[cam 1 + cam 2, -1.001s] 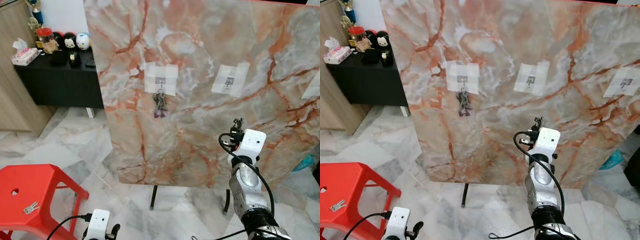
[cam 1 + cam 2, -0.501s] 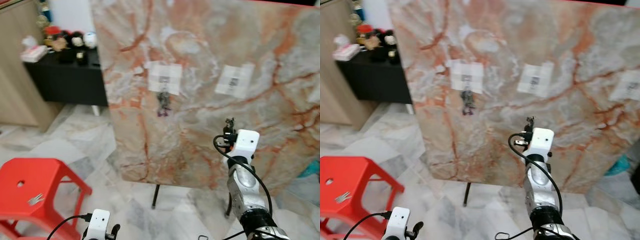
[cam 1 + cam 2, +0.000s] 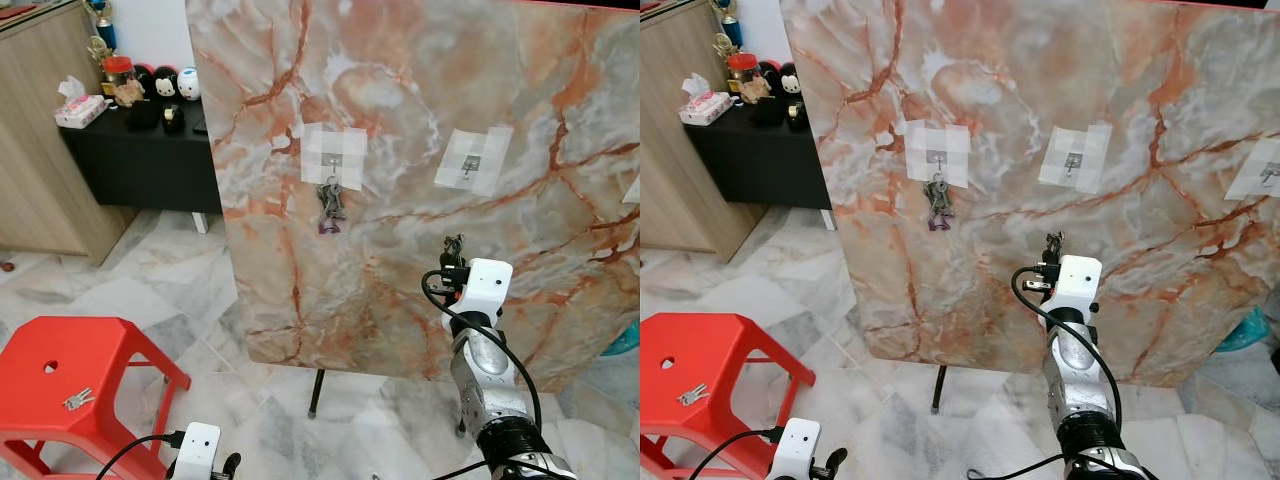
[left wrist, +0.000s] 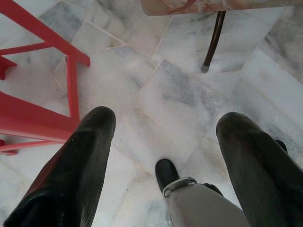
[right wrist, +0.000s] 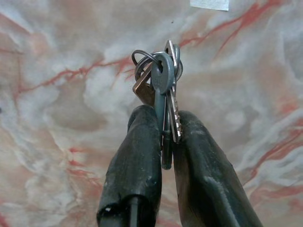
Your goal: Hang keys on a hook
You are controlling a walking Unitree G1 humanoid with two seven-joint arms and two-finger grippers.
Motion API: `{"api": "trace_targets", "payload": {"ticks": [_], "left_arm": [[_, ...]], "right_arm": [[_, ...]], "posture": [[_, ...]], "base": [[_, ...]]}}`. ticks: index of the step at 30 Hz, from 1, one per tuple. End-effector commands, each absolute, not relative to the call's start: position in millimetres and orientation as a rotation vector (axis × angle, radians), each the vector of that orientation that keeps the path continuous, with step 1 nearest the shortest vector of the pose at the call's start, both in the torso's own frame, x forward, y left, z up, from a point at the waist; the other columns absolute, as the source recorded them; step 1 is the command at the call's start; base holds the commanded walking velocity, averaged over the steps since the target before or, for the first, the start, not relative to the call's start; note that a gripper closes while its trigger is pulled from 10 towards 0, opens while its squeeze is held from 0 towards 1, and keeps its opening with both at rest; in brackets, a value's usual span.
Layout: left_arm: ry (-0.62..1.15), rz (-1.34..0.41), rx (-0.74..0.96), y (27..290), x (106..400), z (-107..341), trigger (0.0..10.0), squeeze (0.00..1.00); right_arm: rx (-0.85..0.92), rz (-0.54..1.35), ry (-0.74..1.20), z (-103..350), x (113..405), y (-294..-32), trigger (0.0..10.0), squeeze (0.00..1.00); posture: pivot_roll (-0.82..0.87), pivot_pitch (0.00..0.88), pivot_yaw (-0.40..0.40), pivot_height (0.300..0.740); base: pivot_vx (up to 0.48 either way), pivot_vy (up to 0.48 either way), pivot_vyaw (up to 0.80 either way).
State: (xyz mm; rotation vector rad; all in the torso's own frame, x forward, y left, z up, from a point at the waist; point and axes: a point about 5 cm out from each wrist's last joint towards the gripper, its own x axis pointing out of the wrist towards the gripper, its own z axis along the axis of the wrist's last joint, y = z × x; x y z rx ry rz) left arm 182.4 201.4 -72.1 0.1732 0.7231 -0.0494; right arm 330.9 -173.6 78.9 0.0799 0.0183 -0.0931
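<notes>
One right gripper pinching keys, left gripper spread wide, idle.

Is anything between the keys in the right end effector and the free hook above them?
Nothing visible. The right end effector holds the keys up in front of the board, below the free hook; only bare board lies between them. The other hook already carries keys.
</notes>
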Motion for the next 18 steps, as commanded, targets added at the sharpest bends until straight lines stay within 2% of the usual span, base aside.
{"api": "trace_targets", "payload": {"ticks": [1, 11, 18], "left_arm": [[0.745, -0.059, 0.166, 200.3, 177.2, -75.3, 10.0, 0.00], [0.746, -0.055, 0.148, 199.7, 177.4, -75.4, 10.0, 0.00], [0.748, -0.057, 0.149, 199.6, 176.5, -75.8, 10.0, 0.00]], "right_arm": [[0.068, -0.094, -0.008, 84.3, 333.2, -174.1, 10.0, 0.00], [0.075, -0.107, -0.001, 83.8, 333.4, -175.2, 10.0, 0.00], [0.072, -0.105, -0.001, 84.7, 334.1, -174.8, 10.0, 0.00]], "posture": [[0.06, 0.000, -0.060, 0.740], [0.06, 0.000, -0.063, 0.740], [0.06, 0.000, -0.065, 0.740]], "base": [[0.000, 0.000, 0.00], [0.000, 0.000, 0.00], [0.282, 0.000, 0.00]]}}
